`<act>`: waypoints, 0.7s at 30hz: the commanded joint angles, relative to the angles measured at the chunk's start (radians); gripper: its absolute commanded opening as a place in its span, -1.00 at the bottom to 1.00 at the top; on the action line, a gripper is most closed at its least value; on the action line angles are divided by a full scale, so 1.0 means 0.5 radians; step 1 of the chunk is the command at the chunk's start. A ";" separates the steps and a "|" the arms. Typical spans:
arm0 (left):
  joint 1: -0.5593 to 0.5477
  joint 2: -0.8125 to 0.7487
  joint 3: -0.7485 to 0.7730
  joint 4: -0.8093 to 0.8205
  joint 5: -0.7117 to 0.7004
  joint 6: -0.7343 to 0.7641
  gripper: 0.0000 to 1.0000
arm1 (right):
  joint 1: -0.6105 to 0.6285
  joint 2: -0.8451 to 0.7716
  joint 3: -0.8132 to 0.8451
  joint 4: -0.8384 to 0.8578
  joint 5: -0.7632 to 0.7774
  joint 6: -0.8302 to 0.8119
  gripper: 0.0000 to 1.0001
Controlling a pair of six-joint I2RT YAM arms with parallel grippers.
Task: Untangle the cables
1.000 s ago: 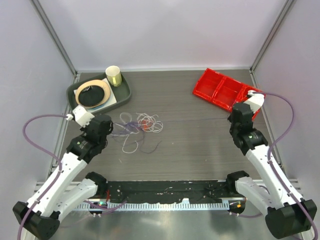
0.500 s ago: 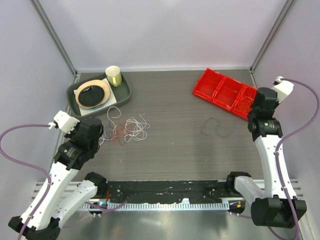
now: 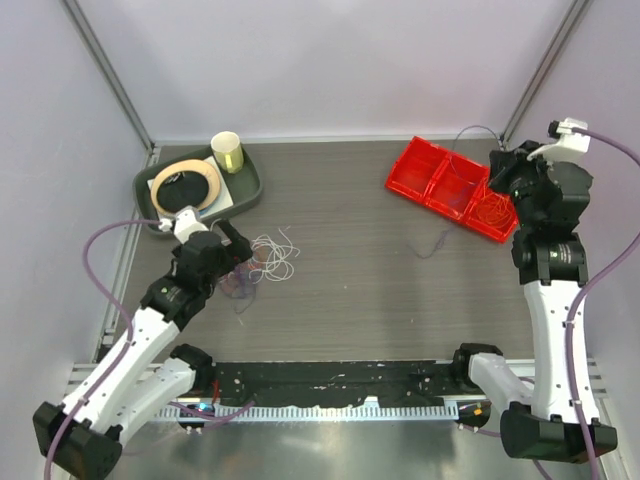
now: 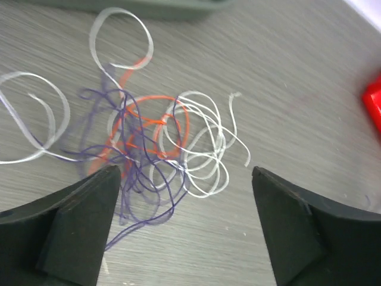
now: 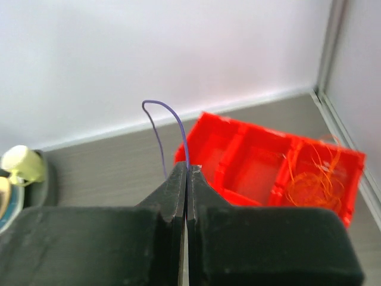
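Observation:
A tangle of cables (image 3: 262,262) lies on the table at the left. In the left wrist view it shows white loops (image 4: 202,149), an orange-red strand (image 4: 158,122) and purple strands (image 4: 140,179). My left gripper (image 3: 240,258) hovers at the tangle's near-left edge, open (image 4: 184,226), with nothing between its fingers. My right gripper (image 3: 505,170) is raised over the red bin (image 3: 445,180) and shut (image 5: 187,170) on one purple cable (image 5: 172,116). That cable arcs up from the jaws and trails down to the table (image 3: 437,240). Orange cables (image 5: 312,179) lie in the bin's right compartment.
A dark green tray (image 3: 245,190) at the back left holds a plate with a tan ring (image 3: 186,185) and a pale yellow cup (image 3: 228,152). The enclosure walls stand close on the left, back and right.
My left gripper has opened and swung back over the tangle. My right arm has risen toward the red bin, lifting the purple cable off the table.

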 commanded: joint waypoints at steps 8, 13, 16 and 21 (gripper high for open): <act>0.002 0.182 0.013 0.297 0.355 0.148 1.00 | 0.001 0.327 0.649 0.350 -0.351 0.052 -0.99; 0.005 0.215 -0.033 0.226 0.159 0.105 0.99 | 0.001 0.542 0.843 0.488 -0.198 -0.061 -0.99; 0.005 0.206 -0.082 0.244 0.116 0.096 0.99 | 0.001 0.680 0.950 0.568 -0.091 -0.126 -0.99; 0.002 0.191 -0.104 0.244 0.064 0.093 1.00 | 0.001 0.898 1.137 0.782 0.032 -0.132 -0.99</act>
